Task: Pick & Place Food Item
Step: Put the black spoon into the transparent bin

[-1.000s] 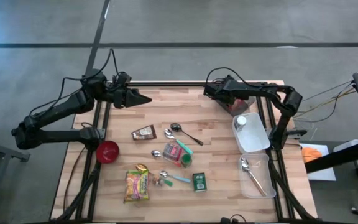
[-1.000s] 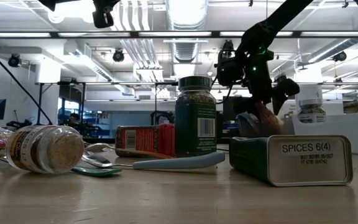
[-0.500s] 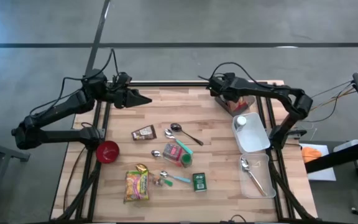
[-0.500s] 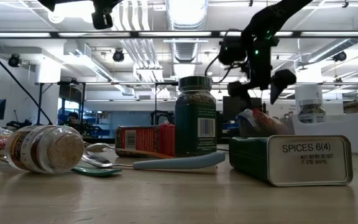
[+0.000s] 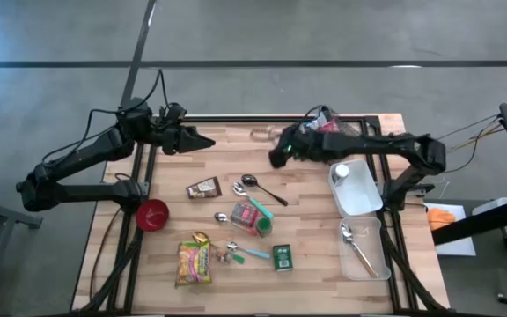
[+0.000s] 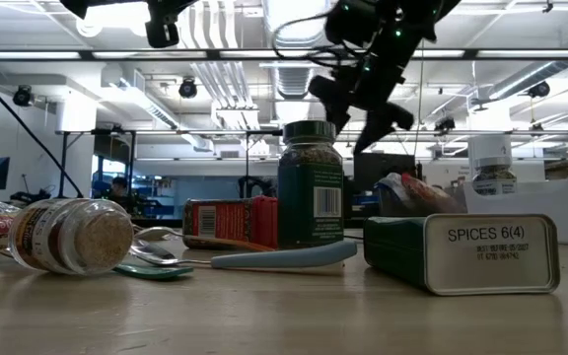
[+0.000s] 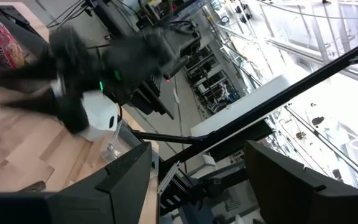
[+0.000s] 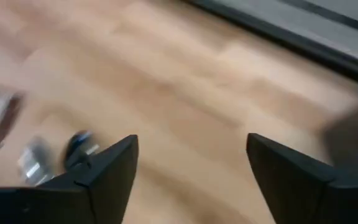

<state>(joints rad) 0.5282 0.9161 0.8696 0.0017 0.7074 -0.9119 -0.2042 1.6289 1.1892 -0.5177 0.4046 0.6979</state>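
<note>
My right gripper (image 5: 278,155) hangs open above bare wood at the table's far middle, tilted down, with nothing between its fingers (image 8: 107,171). In the low view my right gripper (image 6: 351,106) is high above the jars. A red snack packet (image 6: 407,190) lies behind it at the far right. My left gripper (image 5: 204,139) waits open and level over the far left. Nearer lie a yellow noodle packet (image 5: 194,261), a brown packet (image 5: 203,187), a red-and-green packet (image 5: 247,216) and a green spice tin (image 5: 282,256).
A red bowl (image 5: 152,214) sits at the left edge. A white container (image 5: 356,188) and a clear tray holding a spoon (image 5: 360,248) stand along the right edge. Spoons (image 5: 262,188) and a dark green jar (image 6: 310,184) lie mid-table.
My right gripper has risen away from the red packet at the far right and swung toward the table's left, turning and tipping as it went. The packet has stayed where it was.
</note>
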